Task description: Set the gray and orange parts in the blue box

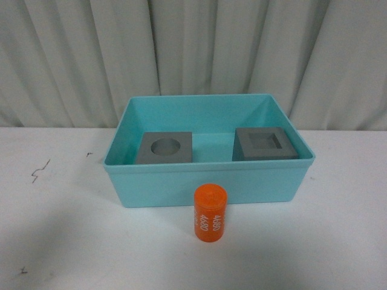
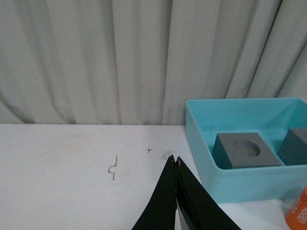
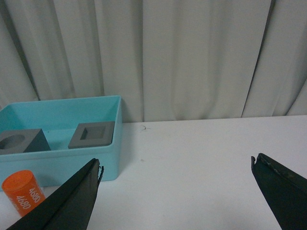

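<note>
The turquoise bin [image 1: 208,181] stands mid-table. Inside it lie the gray cube with a round recess [image 1: 164,148] on the left and the gray cube with a square recess [image 1: 265,144] on the right. The orange cylinder [image 1: 210,213] with white numbers stands upright on the table just in front of the bin. Neither arm shows in the front view. My left gripper [image 2: 174,160] is shut and empty, over the table left of the bin [image 2: 201,158]. My right gripper [image 3: 176,164] is open wide and empty, right of the bin [image 3: 112,139] and the cylinder [image 3: 23,192].
A white tabletop [image 1: 66,241] bears small pen marks at the left [image 1: 39,171]. A pale pleated curtain [image 1: 193,54] hangs close behind the bin.
</note>
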You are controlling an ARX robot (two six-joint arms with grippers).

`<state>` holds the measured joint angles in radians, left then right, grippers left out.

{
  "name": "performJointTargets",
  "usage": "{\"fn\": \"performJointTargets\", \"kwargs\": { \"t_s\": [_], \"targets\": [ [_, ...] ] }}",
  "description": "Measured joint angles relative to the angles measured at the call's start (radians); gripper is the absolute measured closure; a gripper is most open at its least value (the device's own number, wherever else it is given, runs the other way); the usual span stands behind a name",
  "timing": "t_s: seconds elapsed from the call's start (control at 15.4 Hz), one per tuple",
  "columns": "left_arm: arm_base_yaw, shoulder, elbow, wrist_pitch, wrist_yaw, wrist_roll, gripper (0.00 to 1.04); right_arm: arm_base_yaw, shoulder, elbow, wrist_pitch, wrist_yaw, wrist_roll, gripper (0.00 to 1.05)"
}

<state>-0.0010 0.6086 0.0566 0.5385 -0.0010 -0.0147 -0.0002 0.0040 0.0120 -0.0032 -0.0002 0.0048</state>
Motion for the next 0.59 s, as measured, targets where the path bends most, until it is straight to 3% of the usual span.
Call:
{"fn": "performJointTargets", "kwargs": {
  "t_s": [0.59],
  "targets": [
    [0.0,-0.307,-0.047,-0.234,0.0,0.0,1.03,0.0,0.0,0.0,0.0,0.0,0.0,0.06]
  ]
}}
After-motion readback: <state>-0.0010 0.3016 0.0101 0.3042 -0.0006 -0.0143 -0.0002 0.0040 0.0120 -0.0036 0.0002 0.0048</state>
